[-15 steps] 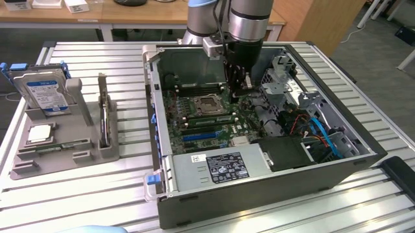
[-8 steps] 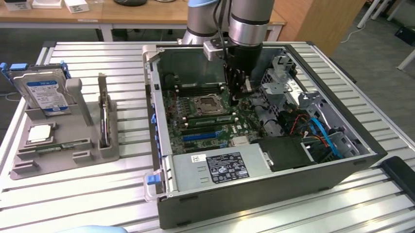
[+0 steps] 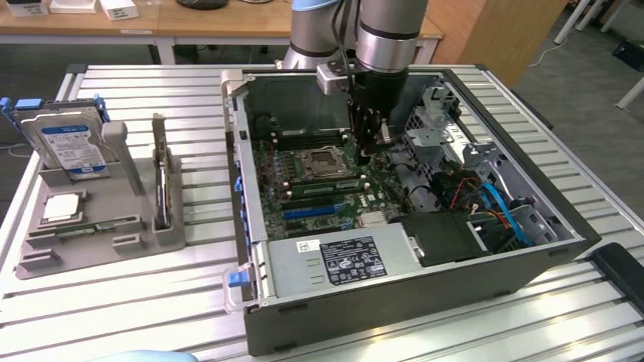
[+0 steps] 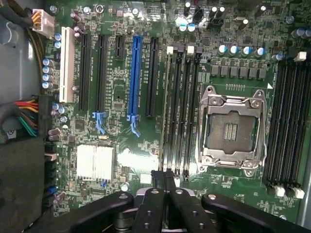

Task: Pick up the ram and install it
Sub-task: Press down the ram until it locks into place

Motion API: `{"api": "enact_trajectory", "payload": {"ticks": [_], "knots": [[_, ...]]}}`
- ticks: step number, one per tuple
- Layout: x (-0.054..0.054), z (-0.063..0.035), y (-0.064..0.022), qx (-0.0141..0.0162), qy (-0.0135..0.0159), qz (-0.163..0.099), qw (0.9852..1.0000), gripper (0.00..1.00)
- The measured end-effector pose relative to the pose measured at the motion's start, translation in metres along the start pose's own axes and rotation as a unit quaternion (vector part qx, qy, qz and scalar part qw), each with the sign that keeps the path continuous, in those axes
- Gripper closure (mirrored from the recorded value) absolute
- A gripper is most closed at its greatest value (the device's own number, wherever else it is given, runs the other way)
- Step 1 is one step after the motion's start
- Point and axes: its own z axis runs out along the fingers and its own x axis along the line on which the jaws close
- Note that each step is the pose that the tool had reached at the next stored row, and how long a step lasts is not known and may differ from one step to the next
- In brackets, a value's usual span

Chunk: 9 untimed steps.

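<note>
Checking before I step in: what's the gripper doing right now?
Gripper: shut, black fingers together over the green motherboard's memory slots; it holds nothing.

**Two views, one motherboard**

Exterior: high, angled down, set back, taking in open computer case and table. Wrist: close, straight down at motherboard. Shared: processor socket and surrounding slots.

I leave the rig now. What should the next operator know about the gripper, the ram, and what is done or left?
Gripper: shut, down inside the open computer case, over the memory slots beside the empty processor socket.
Ram: a green stick appears to stand in one slot there, below the gripper. Fully seated or not, I cannot tell.
Done: ram is at the board.
Left: confirm it is latched.
</note>
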Motion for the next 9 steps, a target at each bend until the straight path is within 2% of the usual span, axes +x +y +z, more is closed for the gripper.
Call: {"api": "enact_trajectory", "payload": {"ticks": [2,3,9], "knots": [[0.0,0.0015,-0.0003,-0.0046,-0.0001,0.001,1.0,0.9],[0.0,0.0025,-0.0007,-0.0057,-0.0002,0.001,1.0,0.9],[-0.001,0.0129,-0.0046,-0.007,-0.0002,0.005,1.0,0.9]]}}
